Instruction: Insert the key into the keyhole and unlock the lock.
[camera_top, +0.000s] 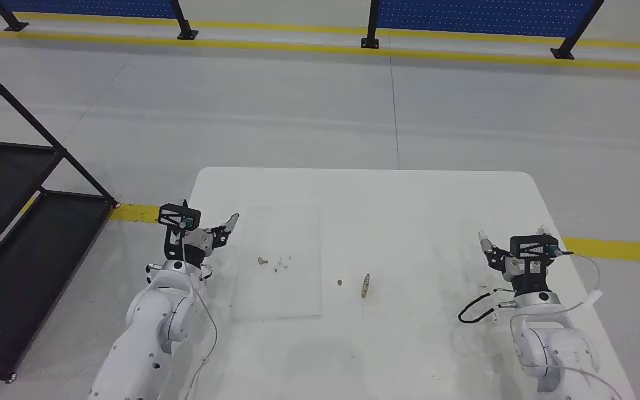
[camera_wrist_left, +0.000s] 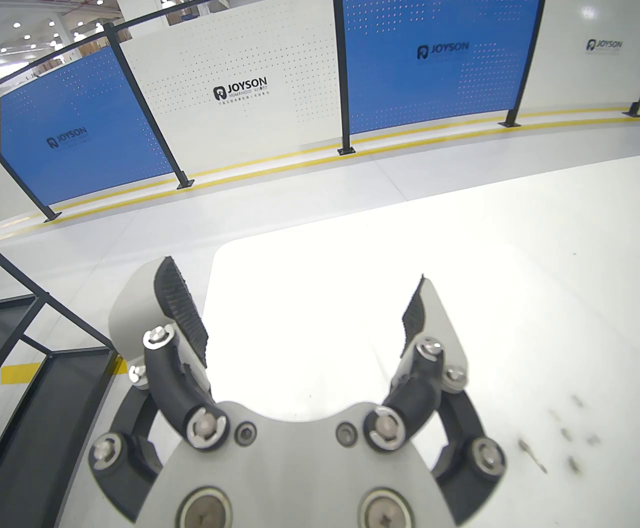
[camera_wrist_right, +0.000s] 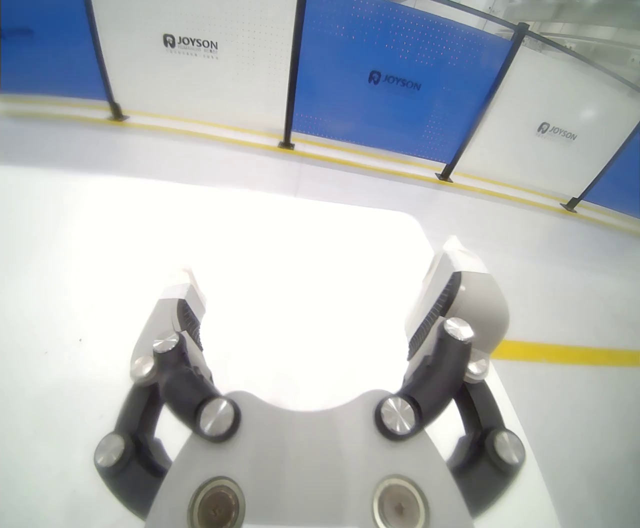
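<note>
**A:** In the top view, what lies on the counter (camera_top: 430, 210)?

**B:** A small long metal piece (camera_top: 366, 285) near the middle, at 3 o'clock from a pale mat (camera_top: 290, 230). Key or lock, I cannot tell. Tiny bits (camera_top: 262, 262) lie on the mat. The left jaws are at the 9 o'clock edge and the right jaws at 3 o'clock.

**A:** And the left wrist view?

**B:** The left jaws stand wide apart and hold nothing; the ribbed pads (camera_wrist_left: 180, 305) are plain to see. The bits are blurred here.

**A:** The right wrist view?

**B:** The right jaws are spread wide, nothing between them. The fence panels (camera_wrist_right: 395, 75) carry a printed logo.
</note>
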